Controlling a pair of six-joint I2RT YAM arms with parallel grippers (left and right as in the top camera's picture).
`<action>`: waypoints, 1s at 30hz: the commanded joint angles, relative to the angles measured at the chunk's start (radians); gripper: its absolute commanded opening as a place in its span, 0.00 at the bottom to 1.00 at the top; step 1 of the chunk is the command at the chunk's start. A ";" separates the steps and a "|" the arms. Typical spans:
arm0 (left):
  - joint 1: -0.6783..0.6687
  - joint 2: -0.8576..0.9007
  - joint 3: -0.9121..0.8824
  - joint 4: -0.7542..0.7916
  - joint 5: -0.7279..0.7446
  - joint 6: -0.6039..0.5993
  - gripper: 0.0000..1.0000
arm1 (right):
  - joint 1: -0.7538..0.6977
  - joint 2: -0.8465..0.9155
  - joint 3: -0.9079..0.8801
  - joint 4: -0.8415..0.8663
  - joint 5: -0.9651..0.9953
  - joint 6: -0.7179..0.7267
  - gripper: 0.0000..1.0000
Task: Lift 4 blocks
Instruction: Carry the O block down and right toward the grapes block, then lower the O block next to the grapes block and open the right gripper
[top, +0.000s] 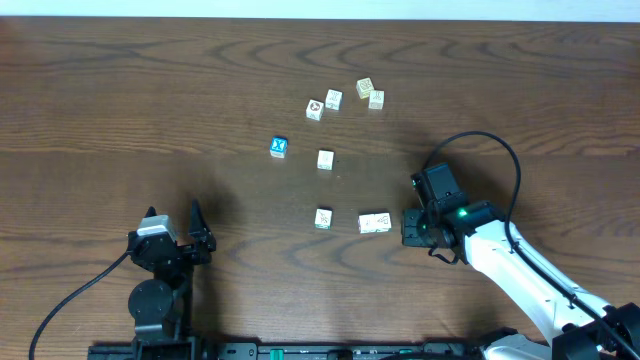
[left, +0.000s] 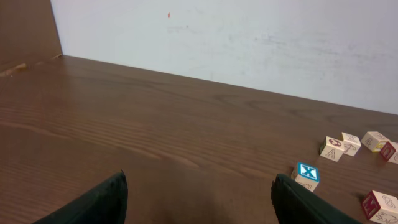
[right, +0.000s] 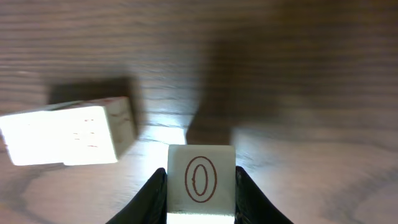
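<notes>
At the table's near left, the left gripper (top: 172, 215) stands wide open and empty, apparently idle. Mid-table, loose blocks (top: 325, 159) wait near a blue-and-white cube (top: 279, 147). Rightward, the right gripper (right: 200, 190) pinches an O-marked block (right: 200, 168), seemingly for setting down.

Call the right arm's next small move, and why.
Probably open the right gripper: it grips the O-marked block low by the table, and another block lies close beside it, so it seems to be setting this one down there.

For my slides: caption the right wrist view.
Right gripper grips a red-O block; a pale block lies beside it on the table.
</notes>
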 joint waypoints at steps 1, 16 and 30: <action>0.004 -0.003 -0.016 -0.043 -0.012 -0.005 0.74 | 0.022 0.000 -0.003 0.020 -0.051 -0.050 0.21; 0.004 -0.003 -0.016 -0.043 -0.012 -0.005 0.74 | 0.074 0.000 -0.004 0.063 -0.031 -0.139 0.29; 0.004 -0.003 -0.016 -0.043 -0.012 -0.005 0.74 | 0.074 0.000 -0.004 0.092 0.031 -0.135 0.31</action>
